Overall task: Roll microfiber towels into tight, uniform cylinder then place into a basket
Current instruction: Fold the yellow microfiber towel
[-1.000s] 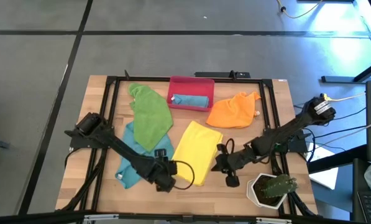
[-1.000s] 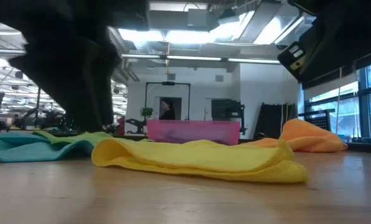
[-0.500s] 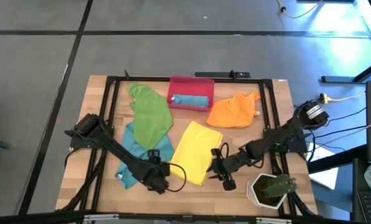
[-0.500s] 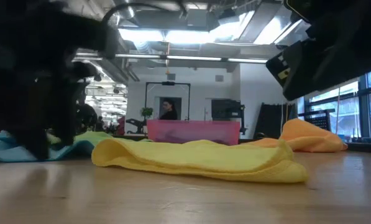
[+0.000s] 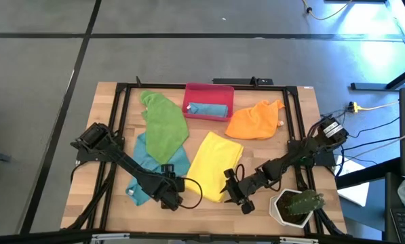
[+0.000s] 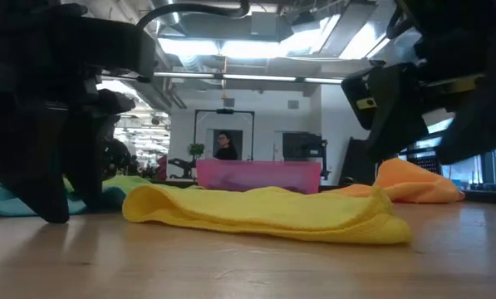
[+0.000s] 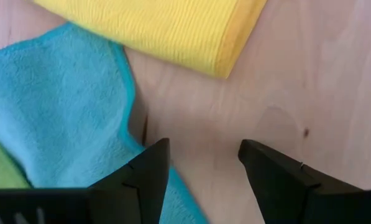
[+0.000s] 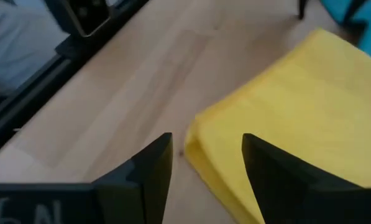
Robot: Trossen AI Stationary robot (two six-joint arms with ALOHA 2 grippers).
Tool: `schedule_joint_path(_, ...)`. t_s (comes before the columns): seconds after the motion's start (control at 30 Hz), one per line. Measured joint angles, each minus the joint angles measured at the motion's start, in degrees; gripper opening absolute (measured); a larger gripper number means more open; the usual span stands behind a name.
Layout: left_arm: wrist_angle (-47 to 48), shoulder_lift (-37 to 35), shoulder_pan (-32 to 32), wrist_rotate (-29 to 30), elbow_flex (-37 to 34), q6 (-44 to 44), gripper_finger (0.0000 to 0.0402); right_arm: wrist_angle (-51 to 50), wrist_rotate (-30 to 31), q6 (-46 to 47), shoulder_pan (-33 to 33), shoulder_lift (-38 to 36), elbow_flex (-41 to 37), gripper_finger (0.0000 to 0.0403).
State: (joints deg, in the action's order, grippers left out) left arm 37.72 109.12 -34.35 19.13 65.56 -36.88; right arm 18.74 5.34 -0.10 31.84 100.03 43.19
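Observation:
A folded yellow towel point(image 5: 216, 166) lies flat on the table's middle, thick-edged in the low view point(image 6: 264, 212). My right gripper point(image 5: 232, 191) hovers open above its near right corner point(image 8: 197, 134), raised clear of it point(image 6: 418, 108). My left gripper point(image 5: 171, 197) stands open and low over bare wood point(image 7: 204, 143), between the yellow towel's near left corner point(image 7: 225, 65) and a teal towel point(image 5: 142, 177). A green towel point(image 5: 163, 125) lies partly on the teal one. The red basket point(image 5: 208, 91) at the far edge holds a rolled teal towel point(image 5: 207, 108). An orange towel point(image 5: 255, 120) lies crumpled to its right. My left gripper points steeply down, and one finger point(image 6: 52, 195) reaches the table line at the teal towel's edge point(image 7: 132, 124). Whether it touches the wood or the cloth I cannot tell.
A white pot with a cactus point(image 5: 297, 207) stands at the near right corner, close in front of my right arm. A black frame point(image 5: 121, 95) runs along the table's edges. Bare wood point(image 5: 202, 213) lies along the near edge between the two grippers.
My right gripper has come down and toward the table's left, from beside the yellow towel to over its near right corner; its wrist has rolled and its fingers have opened. My left gripper has sunk to the table beside the teal towel. The towels have not moved.

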Motion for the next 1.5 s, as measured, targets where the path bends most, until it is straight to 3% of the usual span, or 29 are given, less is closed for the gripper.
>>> schedule_joint_path(0.5, -4.78, 0.33, -0.68, 2.7, -0.02, -2.54, 0.02, -0.11, 0.18, -6.33, 0.72, 10.82, 6.24, 0.0195)
schedule_joint_path(0.67, -6.34, 0.37, 0.11, 3.14, -0.04, -1.99, 0.02, 0.69, 3.13, -6.43, 0.85, 12.48, 6.5, 0.0191)
schedule_joint_path(0.87, -10.77, 0.57, 1.1, 3.91, -0.11, -0.81, 0.02, -0.17, 5.81, -8.86, 0.96, 12.6, 6.44, 0.0144)
schedule_joint_path(1.17, -13.71, 0.52, 1.0, 3.74, -0.09, 6.38, 0.02, -1.05, 7.26, -3.69, 0.75, 12.19, 6.32, 0.0015)
schedule_joint_path(1.5, -11.55, 0.42, -0.49, 4.83, -0.05, 12.75, 0.02, -7.82, 6.62, 4.69, 0.15, 2.58, 6.06, 0.0007)
